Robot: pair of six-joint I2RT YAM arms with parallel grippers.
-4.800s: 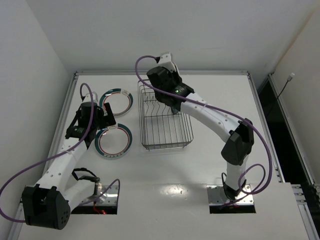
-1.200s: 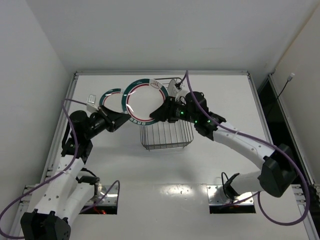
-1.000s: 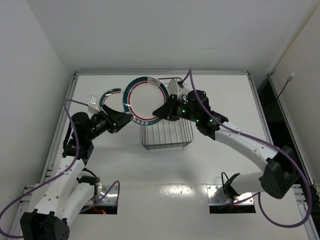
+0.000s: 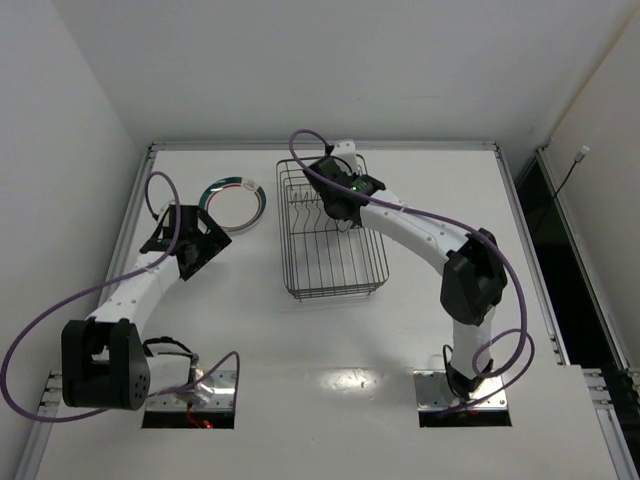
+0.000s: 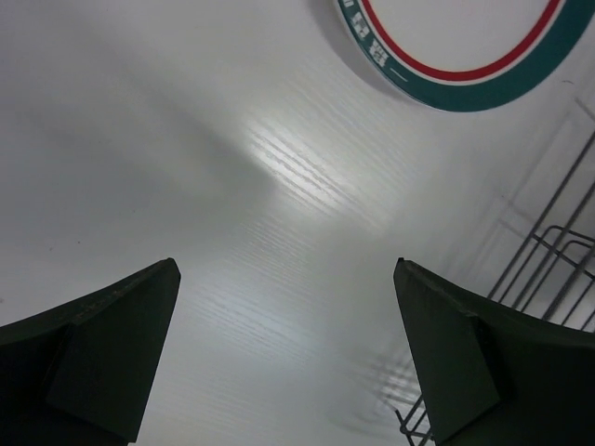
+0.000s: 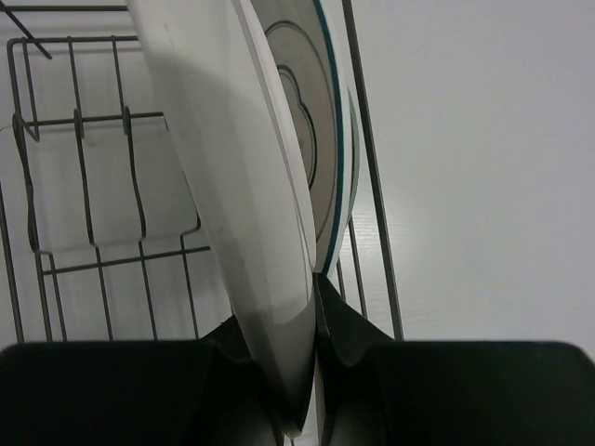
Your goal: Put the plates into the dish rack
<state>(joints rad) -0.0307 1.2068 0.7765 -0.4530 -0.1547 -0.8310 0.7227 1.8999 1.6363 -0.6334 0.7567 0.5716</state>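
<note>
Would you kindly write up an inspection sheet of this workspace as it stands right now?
Surface: white table with a metal edge frame.
Job's things: wire dish rack mid-table. A white plate stands on edge in its far end, with a ringed plate upright just behind it. A teal-rimmed plate with a red ring lies flat, left of the rack.
Clutter: nothing seen.
Grippers: left gripper is open and empty, over the table near the flat plate. The right gripper has its fingers shut on the white plate's edge.
Cables: purple cables loop along both arms.
Surroundings: white walls; a dark gap to the right with a thin cable and white plug.
</note>
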